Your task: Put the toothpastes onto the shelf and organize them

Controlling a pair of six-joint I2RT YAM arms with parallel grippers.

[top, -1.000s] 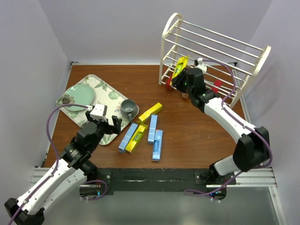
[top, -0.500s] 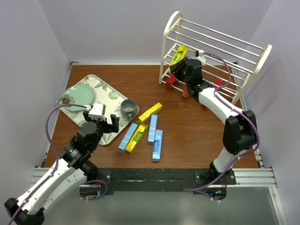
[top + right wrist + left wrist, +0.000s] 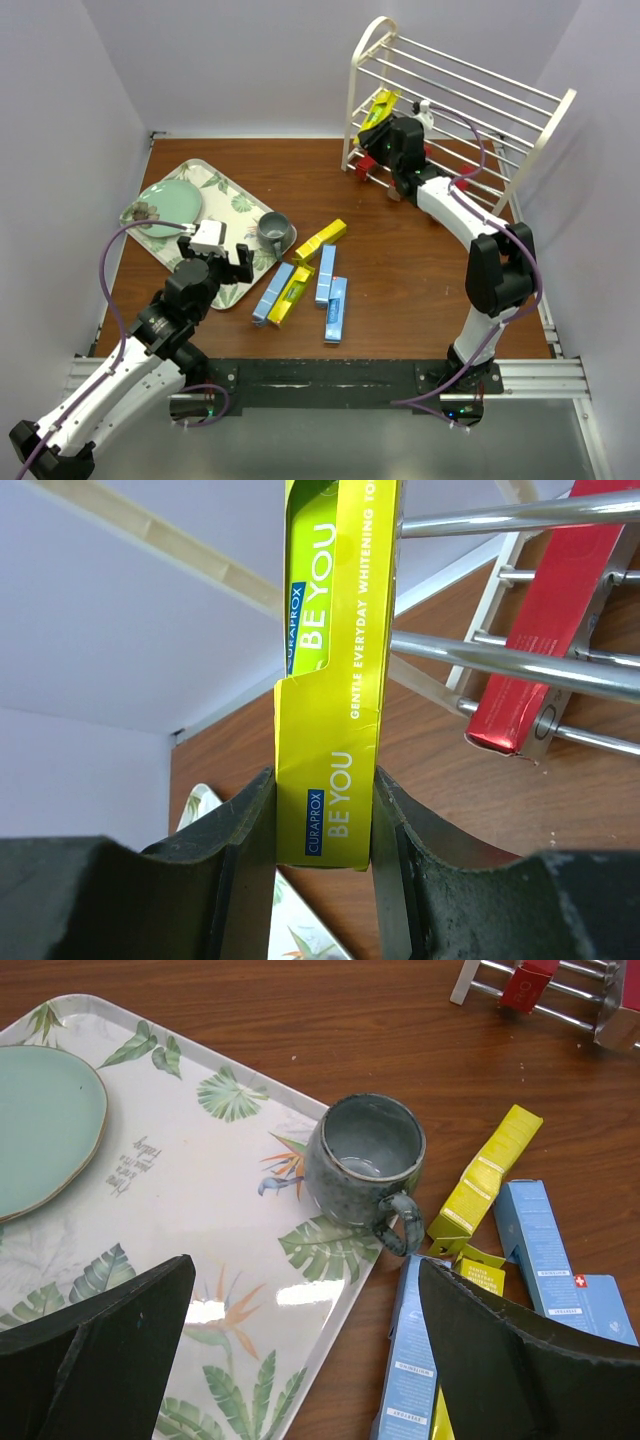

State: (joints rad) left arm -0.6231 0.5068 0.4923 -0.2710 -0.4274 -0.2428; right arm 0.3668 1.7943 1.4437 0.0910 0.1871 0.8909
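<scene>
The right jaws are clamped on the lower end of a yellow Curaprox toothpaste box (image 3: pixel 330 780). It rises straight out of them to the rods of the cream-white shelf (image 3: pixel 455 95), near the shelf's left side frame. Just to the right of these jaws, a red toothpaste box (image 3: pixel 545 650) lies across the lower rods.

The left jaws stand wide with nothing between them, hanging over the leaf-patterned tray (image 3: pixel 200 1190). Ahead of them, in line with the gap, a grey mug (image 3: pixel 365 1160) sits at the tray's edge. A pale green plate (image 3: pixel 45 1125) lies ahead of the left finger. Ahead of the right finger, loose on the brown counter (image 3: pixel 300 1020), lie another yellow box (image 3: pixel 487 1172) and three light blue boxes (image 3: pixel 540 1245). A second loose yellow one (image 3: pixel 292 295) is wedged between two of the blue ones
</scene>
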